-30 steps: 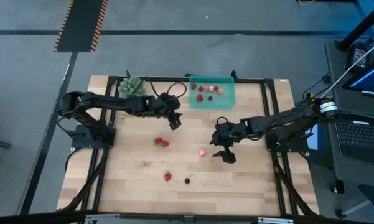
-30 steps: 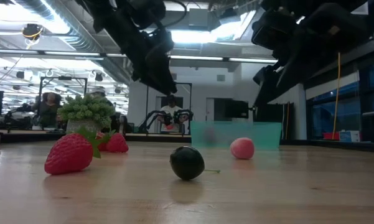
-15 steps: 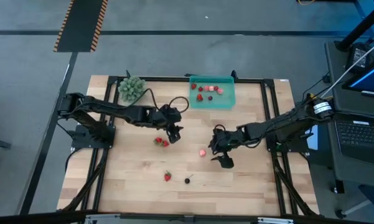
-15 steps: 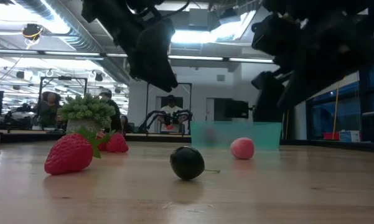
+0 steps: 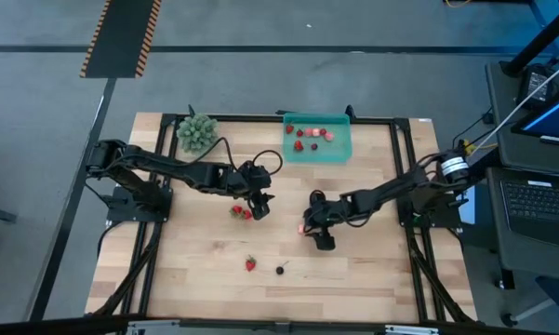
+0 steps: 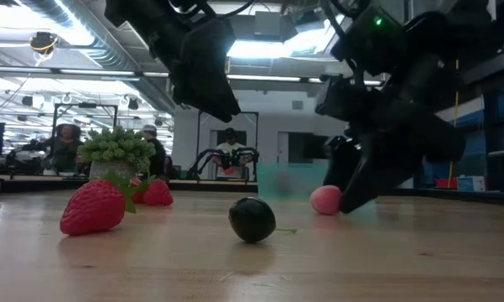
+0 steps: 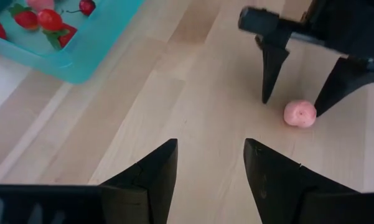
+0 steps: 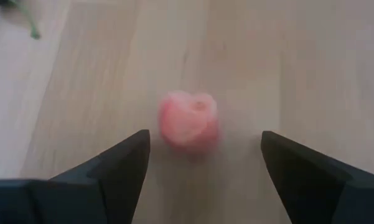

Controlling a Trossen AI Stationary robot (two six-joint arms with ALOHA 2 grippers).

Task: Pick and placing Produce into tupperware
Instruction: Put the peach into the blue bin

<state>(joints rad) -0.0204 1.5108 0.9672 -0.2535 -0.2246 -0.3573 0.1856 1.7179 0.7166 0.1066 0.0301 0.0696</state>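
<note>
The teal tray (image 5: 339, 149) stands at the table's far side with several red and pink pieces in it; it also shows in the left wrist view (image 7: 93, 50). A pink piece (image 8: 188, 123) lies on the wood between the open fingers of my right gripper (image 8: 205, 155), low over the table (image 5: 312, 233). My left gripper (image 5: 259, 208) is open and empty, above and just right of a pair of strawberries (image 5: 241, 212). A single strawberry (image 5: 250, 264) and a dark berry (image 5: 280, 271) lie nearer the front edge.
A bushy green clump (image 5: 196, 133) sits at the far left corner. Black frame rails (image 5: 405, 158) run along the table's sides. People and equipment show in the room beyond the table in the low view.
My right gripper has gone toward the table's left and down, so that its open fingers now stand on either side of the pink piece. My left gripper has gone toward the near edge, closer to the pair of strawberries. The fruit has stayed in place.
</note>
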